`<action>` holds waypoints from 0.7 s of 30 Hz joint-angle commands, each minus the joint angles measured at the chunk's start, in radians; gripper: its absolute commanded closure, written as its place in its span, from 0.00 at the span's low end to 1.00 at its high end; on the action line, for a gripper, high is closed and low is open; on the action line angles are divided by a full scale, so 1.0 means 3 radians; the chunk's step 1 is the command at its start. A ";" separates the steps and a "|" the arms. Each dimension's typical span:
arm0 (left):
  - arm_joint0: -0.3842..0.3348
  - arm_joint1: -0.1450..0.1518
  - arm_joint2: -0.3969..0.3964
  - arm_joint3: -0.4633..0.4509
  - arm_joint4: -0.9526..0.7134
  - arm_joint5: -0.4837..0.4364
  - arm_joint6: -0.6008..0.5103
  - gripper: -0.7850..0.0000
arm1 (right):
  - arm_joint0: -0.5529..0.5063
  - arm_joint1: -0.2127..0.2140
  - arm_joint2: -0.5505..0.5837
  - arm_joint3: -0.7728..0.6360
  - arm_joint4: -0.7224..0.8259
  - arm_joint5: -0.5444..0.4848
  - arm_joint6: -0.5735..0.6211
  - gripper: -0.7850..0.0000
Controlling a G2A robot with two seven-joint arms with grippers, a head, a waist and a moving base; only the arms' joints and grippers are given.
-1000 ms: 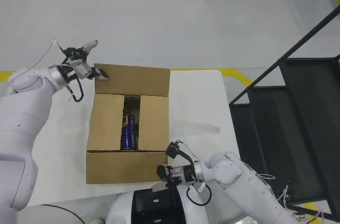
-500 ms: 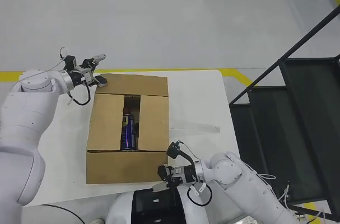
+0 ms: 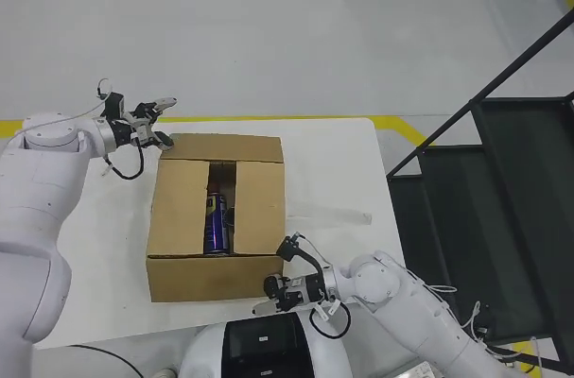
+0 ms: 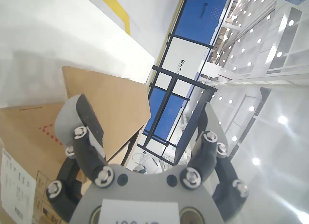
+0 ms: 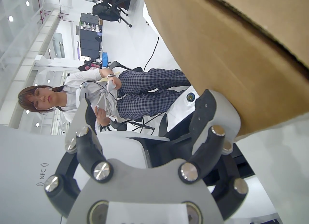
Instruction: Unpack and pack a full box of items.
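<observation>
A brown cardboard box [image 3: 216, 217] stands on the white table [image 3: 329, 175]. Its two long top flaps lie nearly closed, and through the gap between them I see a dark blue can [image 3: 215, 222]. The far flap [image 3: 225, 146] is folded outward and the near flap [image 3: 206, 277] hangs down at the table's front edge. My left gripper [image 3: 160, 121] is open at the far left corner of the box, one finger [image 4: 84, 116] against the far flap [image 4: 106, 104]. My right gripper [image 3: 279, 274] is open beside the near flap [image 5: 227, 48], one finger [image 5: 205, 111] touching it.
A black metal stair frame [image 3: 495, 189] stands just right of the table. Yellow floor tape [image 3: 400, 123] runs behind the table's far edge. Bare table surface lies left and right of the box.
My left gripper has dropped from above the far flap to the box's far left corner, and the flap has folded lower. My right gripper has shifted slightly left against the near flap.
</observation>
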 commanded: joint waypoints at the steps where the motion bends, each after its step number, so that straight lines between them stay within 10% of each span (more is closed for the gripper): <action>1: -0.0033 0.0033 -0.0076 0.0016 -0.0102 -0.0093 -0.0133 0.00 | -0.0019 0.0008 0.0003 -0.0077 -0.0025 -0.0014 -0.0003 0.00; 12: -0.0033 0.0402 -0.0446 -0.0028 -0.0332 -0.0867 -0.1257 0.00 | 0.0047 -0.0019 0.0100 -0.0715 0.0867 0.0531 -0.0404 0.00; 21: 0.0845 0.0971 -0.0839 -0.1632 -0.0170 -0.0826 -0.1300 0.00 | 0.0775 -0.0223 -0.0399 -0.0431 0.0914 0.1458 -0.0885 0.00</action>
